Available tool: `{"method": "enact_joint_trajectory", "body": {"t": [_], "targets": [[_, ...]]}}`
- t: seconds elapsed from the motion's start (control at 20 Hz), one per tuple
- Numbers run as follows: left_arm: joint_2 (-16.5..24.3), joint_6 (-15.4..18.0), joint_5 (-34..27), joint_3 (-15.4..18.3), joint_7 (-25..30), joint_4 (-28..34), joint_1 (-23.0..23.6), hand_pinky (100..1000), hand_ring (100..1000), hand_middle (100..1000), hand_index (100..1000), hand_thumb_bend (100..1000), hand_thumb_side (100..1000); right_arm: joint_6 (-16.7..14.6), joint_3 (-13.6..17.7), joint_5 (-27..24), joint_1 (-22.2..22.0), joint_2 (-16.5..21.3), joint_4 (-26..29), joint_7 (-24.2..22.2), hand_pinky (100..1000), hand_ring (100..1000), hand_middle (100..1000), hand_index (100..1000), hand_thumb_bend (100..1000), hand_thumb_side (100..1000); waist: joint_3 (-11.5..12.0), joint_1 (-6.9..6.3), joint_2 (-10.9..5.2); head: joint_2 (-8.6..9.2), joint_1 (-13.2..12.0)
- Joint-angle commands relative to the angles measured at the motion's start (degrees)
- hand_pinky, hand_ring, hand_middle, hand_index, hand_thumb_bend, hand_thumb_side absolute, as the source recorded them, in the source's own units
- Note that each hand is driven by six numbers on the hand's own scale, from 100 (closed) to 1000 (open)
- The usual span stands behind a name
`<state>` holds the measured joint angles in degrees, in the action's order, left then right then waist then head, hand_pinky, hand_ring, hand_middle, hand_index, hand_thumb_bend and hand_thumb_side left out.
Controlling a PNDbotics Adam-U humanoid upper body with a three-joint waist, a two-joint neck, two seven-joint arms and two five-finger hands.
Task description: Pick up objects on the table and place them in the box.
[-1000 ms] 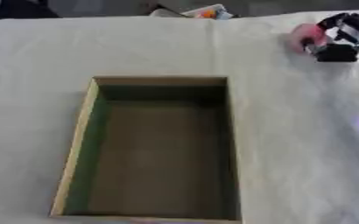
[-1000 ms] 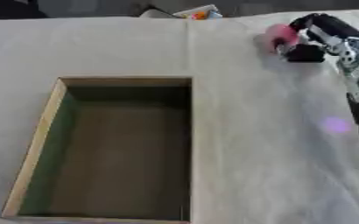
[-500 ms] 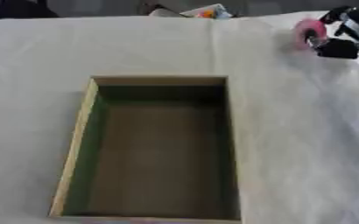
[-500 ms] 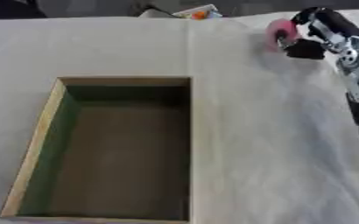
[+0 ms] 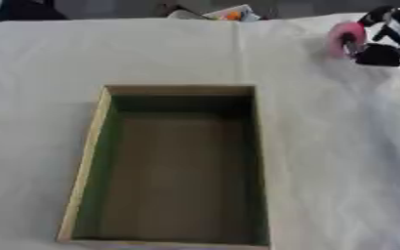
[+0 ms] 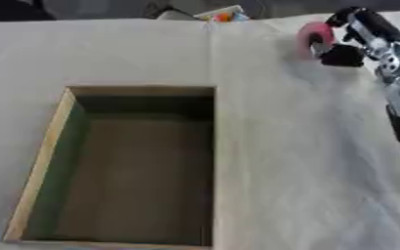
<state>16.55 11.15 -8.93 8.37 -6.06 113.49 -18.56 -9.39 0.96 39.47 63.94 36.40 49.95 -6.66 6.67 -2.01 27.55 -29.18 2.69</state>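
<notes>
At two o'clock from the box (image 6: 135, 93), we see our right hand (image 6: 361, 36) with fingers curled around a pink object (image 6: 312, 39), which sits at the fingertips on the hand's nine o'clock side, above the cloth-covered table (image 6: 306, 161).

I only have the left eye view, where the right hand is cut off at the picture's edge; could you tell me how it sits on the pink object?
Observer: In the right eye view the whole right hand shows, with a dark finger arched over the pink object and the thumb against its lower right side.
Operator: Thank you. Where does the arm run from there?
Observer: The forearm runs down along the right edge, silver, with a small green light on it.
Operator: Is any of it above the box?
Observer: No. All that shows of the arm lies right of the box, with bare cloth between them.
</notes>
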Motion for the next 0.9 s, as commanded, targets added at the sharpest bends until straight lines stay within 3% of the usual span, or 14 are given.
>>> {"method": "enact_joint_trajectory", "body": {"t": [0.05, 0.5, 0.85, 0.9], "targets": [[0.52, -0.14, 0.18, 0.41, 0.0, 1.11, 0.07, 572, 489, 560, 759, 100, 867, 0.61, -0.19, -2.41, 0.71, 1.59, 2.49, 2.38, 631, 820, 650, 592, 100, 453, -0.15, 0.09, -2.18, -0.38, -0.18], [0.32, -0.63, -0.08, 0.43, -0.12, 1.11, 0.7, 569, 488, 558, 758, 100, 869, -0.02, -3.69, -8.76, 0.03, 3.3, 9.9, 6.34, 615, 802, 622, 545, 100, 424, -0.83, 0.37, -4.79, -2.2, -0.97], [0.35, -1.02, -0.47, 0.29, -0.23, 1.11, 1.19, 566, 488, 556, 757, 100, 861, -2.04, -9.62, -15.36, -0.76, 4.93, 20.24, 3.72, 605, 776, 616, 527, 100, 415, -1.46, 0.71, -7.84, -5.05, -1.82], [0.34, -1.08, -0.54, 0.27, -0.24, 1.11, 1.24, 565, 488, 555, 756, 100, 867, -2.11, -10.7, -16.25, -0.91, 5.09, 22.01, 3.2, 603, 772, 613, 527, 100, 492, -1.53, 0.76, -8.25, -5.41, -1.85]]}}
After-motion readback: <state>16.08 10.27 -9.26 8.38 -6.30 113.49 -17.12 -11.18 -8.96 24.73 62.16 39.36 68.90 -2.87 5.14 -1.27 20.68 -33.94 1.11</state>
